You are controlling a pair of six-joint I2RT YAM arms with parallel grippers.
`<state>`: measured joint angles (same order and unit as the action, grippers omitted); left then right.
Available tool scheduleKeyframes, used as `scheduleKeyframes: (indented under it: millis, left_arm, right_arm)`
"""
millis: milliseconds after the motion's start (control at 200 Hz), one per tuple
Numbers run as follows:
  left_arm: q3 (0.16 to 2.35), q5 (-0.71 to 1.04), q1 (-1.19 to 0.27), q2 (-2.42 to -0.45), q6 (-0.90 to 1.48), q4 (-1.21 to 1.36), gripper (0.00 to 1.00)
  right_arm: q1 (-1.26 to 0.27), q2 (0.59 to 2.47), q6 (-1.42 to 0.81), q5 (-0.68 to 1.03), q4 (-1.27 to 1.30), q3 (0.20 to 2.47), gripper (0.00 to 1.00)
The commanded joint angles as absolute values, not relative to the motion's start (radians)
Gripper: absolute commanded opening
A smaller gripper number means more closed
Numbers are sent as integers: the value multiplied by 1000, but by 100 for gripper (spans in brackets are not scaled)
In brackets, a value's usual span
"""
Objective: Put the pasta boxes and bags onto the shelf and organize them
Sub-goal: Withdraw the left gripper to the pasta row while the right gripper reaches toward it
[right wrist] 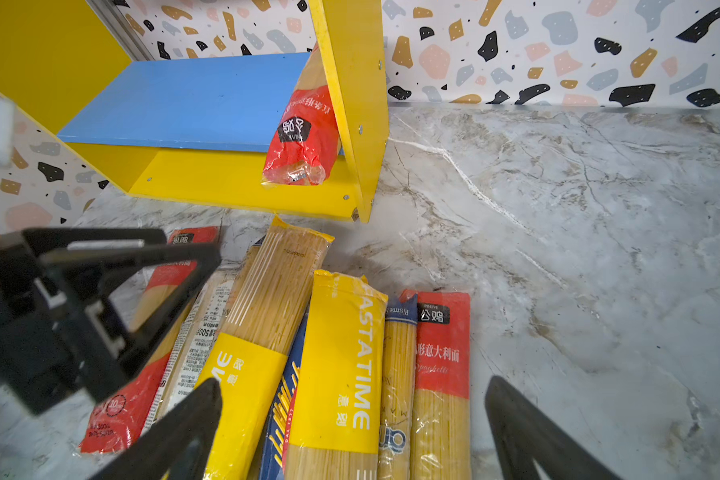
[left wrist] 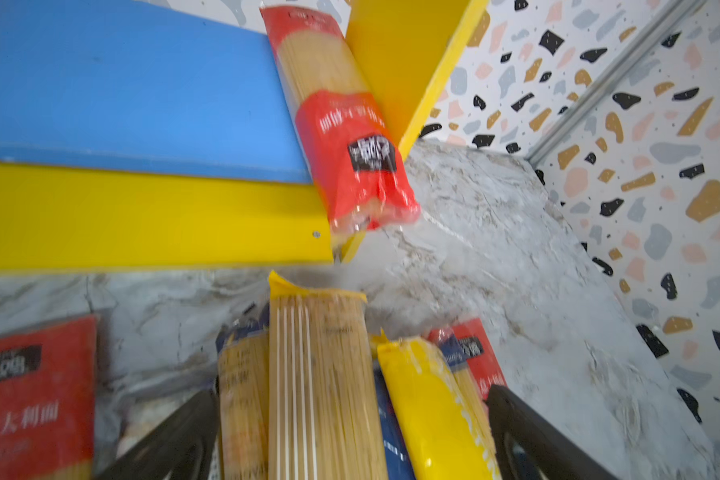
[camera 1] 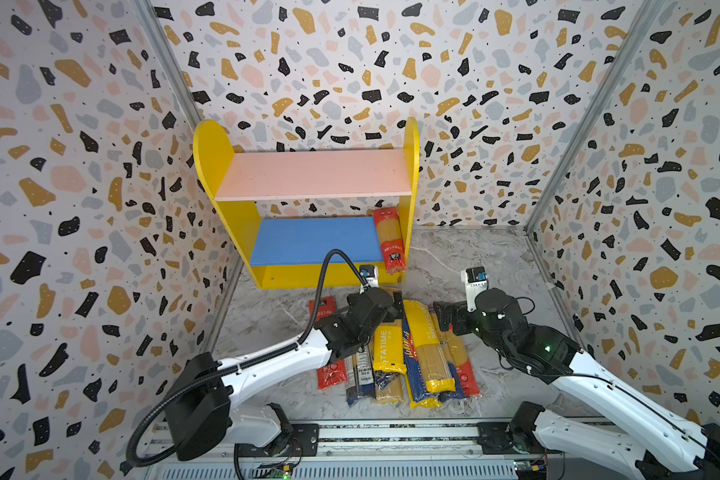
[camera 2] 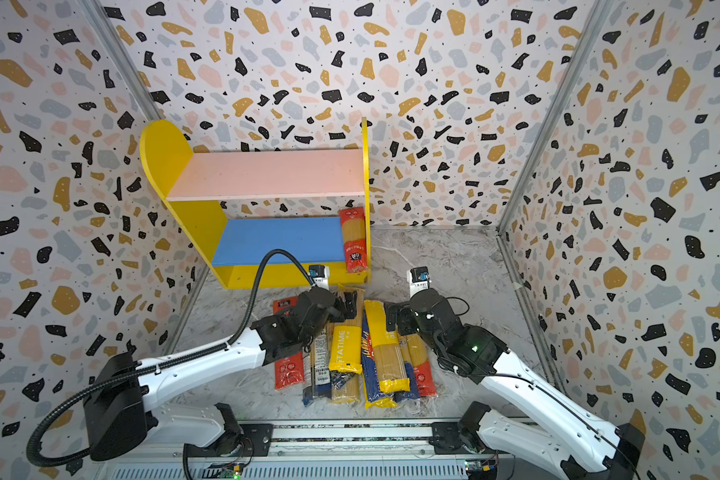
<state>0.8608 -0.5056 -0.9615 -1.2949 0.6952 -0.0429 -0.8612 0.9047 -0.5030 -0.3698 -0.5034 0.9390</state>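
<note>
**Surroundings.** The marble table (camera 1: 495, 257) is enclosed by terrazzo-patterned walls (camera 1: 391, 62) on the left, far and right. A metal rail (camera 1: 391, 432) along the near edge carries both arm bases. In both top views the black cable (camera 1: 329, 266) of my left arm loops across the front of the shelf's lower tier. That arm's wrist also covers the far ends of the left-hand packs.

**Containers.** The shelf (camera 1: 213, 158) stands at the far side, left of centre, with its pink upper board (camera 1: 312, 174) above the blue lower board (camera 1: 312, 241). One red pack (camera 1: 389, 239) lies front to back on the blue board, against the right side panel. Its near end overhangs the board's edge. The pile of spaghetti packs (camera 1: 429, 361) lies on the table just near of the shelf, long axes running near to far. It has red packs (camera 1: 331, 374) on both flanks, with yellow packs (camera 1: 387, 347) and a dark blue pack (right wrist: 283, 399) between them.

**Arms.** Both forearms reach in from the near corners and converge on the pile. My left gripper (left wrist: 352, 392) hovers over the pile's far-left part and points toward the shelf. Its fingers are spread wide over several packs and grip nothing. They do not touch the packs. My right gripper (right wrist: 354, 381) hangs over the far-right part, equally wide apart and empty, near the left gripper but clear of it.
</note>
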Motion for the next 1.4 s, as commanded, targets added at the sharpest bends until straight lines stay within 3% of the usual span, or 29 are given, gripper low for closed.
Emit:
scheduleKeyframes:
  millis: [0, 335, 666, 976, 1111, 1286, 1397]
  left_arm:
    - [793, -597, -1034, -1253, 768, -96, 99]
    - [726, -670, -1228, -1310, 917, -153, 99]
    - [781, -671, -1262, -1458, 978, -222, 99]
    - [827, -661, -1264, -1573, 975, -211, 98]
    - [858, -658, -1264, -1625, 959, -218, 91]
    - [877, -690, -1262, -1621, 960, -258, 67]
    - [873, -710, -1262, -1585, 962, -291, 61]
  right_arm:
    - [-895, 901, -573, -471, -585, 996, 99]
    - [-1010, 889, -691, -490, -738, 1010, 99]
    - [-1309, 848, -905, -575, -812, 916, 99]
    - [-1340, 751, -920, -607, -816, 912, 99]
    - [-1341, 721, -935, -627, -851, 910, 99]
    - [-1339, 739, -937, -629, -856, 905, 99]
    - [-1340, 750, -921, -629, -836, 903, 99]
